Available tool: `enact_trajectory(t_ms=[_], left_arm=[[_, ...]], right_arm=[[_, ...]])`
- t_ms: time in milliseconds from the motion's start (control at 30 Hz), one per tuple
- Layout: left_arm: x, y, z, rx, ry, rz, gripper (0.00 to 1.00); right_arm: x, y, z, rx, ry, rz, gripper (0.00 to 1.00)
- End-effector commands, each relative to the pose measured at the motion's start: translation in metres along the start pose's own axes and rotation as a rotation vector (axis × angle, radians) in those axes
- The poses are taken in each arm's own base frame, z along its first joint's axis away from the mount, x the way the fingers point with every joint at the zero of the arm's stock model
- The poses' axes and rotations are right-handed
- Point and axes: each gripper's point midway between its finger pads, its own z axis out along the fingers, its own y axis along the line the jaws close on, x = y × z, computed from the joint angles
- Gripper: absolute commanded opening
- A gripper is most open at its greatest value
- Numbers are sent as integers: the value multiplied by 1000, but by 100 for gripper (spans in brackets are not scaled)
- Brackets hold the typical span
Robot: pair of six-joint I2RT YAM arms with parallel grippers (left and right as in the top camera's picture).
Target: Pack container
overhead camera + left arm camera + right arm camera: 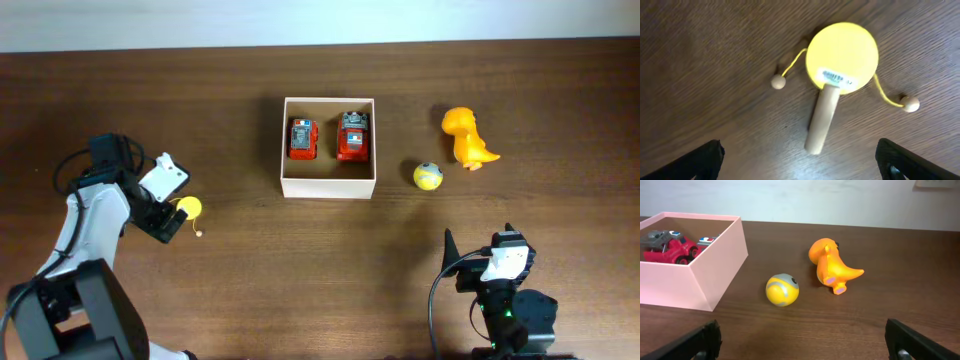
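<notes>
The left tool [800, 162] stands wide open and holds nothing. Only its two dark fingertips [705, 160] show, cut off at the bottom corners of the left wrist view. On the desk [250, 260] ahead of them lies a yellow rattle drum [842, 55], its wooden handle pointing back toward the gap and a bead on a string at each side. Neither fingertip touches it. From overhead the arm covers part of the toy, and whether the fingers rest on the desk is hard to say.

The right tool [802, 342] is also spread wide and empty, with its tips clipped by the bottom edge of the picture.

The container [329, 187] sits mid-desk toward the far edge, well apart from both tools. Two red toy cars [304, 139] lie side by side in it, their lower halves hidden by the near wall in the right wrist view. A yellow ball [428, 176] lies just beside its right side, with an orange dinosaur [466, 137] near the ball.
</notes>
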Motion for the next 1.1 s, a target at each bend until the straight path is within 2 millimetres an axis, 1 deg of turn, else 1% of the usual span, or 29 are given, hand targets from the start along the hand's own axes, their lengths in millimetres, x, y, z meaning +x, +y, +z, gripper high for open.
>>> enact_trajectory(t_ms=[0, 233, 400, 433, 500, 533, 567, 600, 700, 800, 933, 1000, 1067], left_arm=[[-10, -13, 12, 91, -59, 55, 100], [2, -17, 30, 117, 11, 53, 99], [8, -23, 42, 151, 39, 50, 100], [8, -23, 43, 155, 42, 50, 98], [9, -25, 45, 164, 48, 49, 89], [10, -25, 45, 167, 50, 49, 79], [10, -26, 45, 168, 51, 49, 74], [10, -26, 45, 169, 51, 49, 71], [10, -26, 45, 170, 49, 48, 70], [10, -26, 45, 172, 49, 47, 65], [9, -27, 45, 174, 50, -41, 63], [9, -27, 45, 173, 55, -98, 57], [9, -27, 45, 171, 60, -154, 55]], right_arm=[[1, 3, 0, -13, -3, -8, 99], [1, 3, 0, -13, -3, -8, 99], [1, 3, 0, -13, -3, -7, 99], [1, 3, 0, -13, -3, -7, 99], [1, 3, 0, -13, -3, -7, 99], [1, 3, 0, -13, -3, -7, 99], [1, 3, 0, -13, -3, -8, 99], [1, 3, 0, -13, -3, -7, 99], [1, 3, 0, -13, -3, -8, 98], [1, 3, 0, -13, -3, -8, 98], [1, 3, 0, -13, -3, -8, 99], [1, 3, 0, -13, -3, -8, 99], [1, 3, 0, -13, -3, -8, 99]])
